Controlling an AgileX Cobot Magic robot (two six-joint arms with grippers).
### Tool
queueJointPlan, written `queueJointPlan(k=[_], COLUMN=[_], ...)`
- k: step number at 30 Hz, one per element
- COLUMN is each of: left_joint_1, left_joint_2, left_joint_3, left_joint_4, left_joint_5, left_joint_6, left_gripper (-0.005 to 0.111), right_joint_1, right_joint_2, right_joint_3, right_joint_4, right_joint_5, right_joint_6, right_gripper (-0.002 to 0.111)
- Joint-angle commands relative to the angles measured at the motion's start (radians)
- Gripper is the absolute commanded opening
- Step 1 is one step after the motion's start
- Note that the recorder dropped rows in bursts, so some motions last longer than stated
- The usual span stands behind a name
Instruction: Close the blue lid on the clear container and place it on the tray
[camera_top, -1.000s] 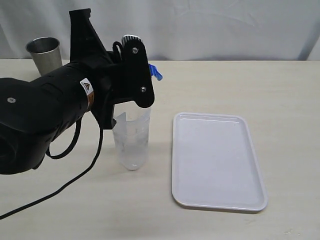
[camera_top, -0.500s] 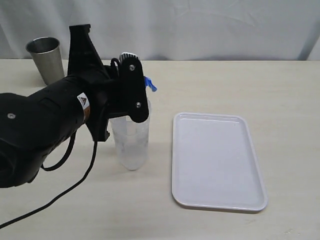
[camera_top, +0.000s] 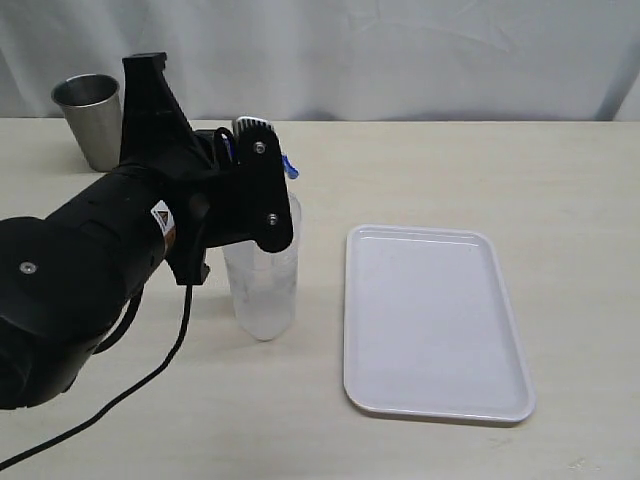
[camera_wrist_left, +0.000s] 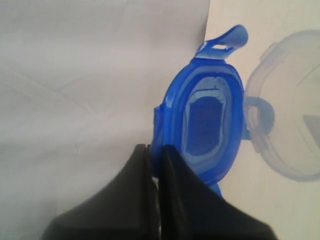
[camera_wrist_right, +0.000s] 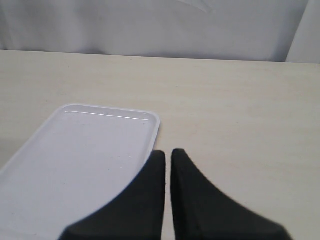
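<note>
Left pincer (camera_wrist_left: 155, 152) clamped on blue lid (camera_wrist_left: 205, 130) by its rim, above upright clear container (camera_top: 262, 290).
Lid off-centre from the container mouth, not seated: shift it over, press down. Tray (camera_top: 435, 400) to the right on surface (camera_top: 580, 200); right pincer (camera_wrist_right: 167, 156) shut, empty.

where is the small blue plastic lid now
In the exterior view the small blue plastic lid sits left of centre, pinched in the left gripper at the rim of the tall clear plastic container, left of the white tray.
</note>
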Motion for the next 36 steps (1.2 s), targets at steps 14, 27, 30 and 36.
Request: queueJointPlan(k=[14, 27, 30, 36], left_joint_1=[-0.061, -0.07, -0.07, -0.076], left_joint_2=[-0.006, -0.006, -0.006, -0.006], left_joint_3=[-0.005, -0.001, -0.001, -0.001], left_joint_4=[-0.001, -0.001, -0.001, -0.045], left_joint_5=[0.009, 0.164, 0.157, 0.119], left_joint_6=[-0.052, -0.019, -0.013, -0.013], left_gripper=[0.0, 0.0, 0.0, 0.0], right_joint_1=[-0.003, -0.003, -0.003, -0.003], right_joint_2=[-0.004, -0.004, -0.004, -0.004], right_joint_3=[0.002, 0.002, 0.002, 0.002], right_joint_4=[0.001, 0.001, 0.001, 0.001], right_joint_5=[-0.002, -0.002, -0.002, -0.002], right_joint_6=[0.004, 0.004, 0.004, 0.004], right_gripper=[0.004, 0.004, 0.004, 0.004])
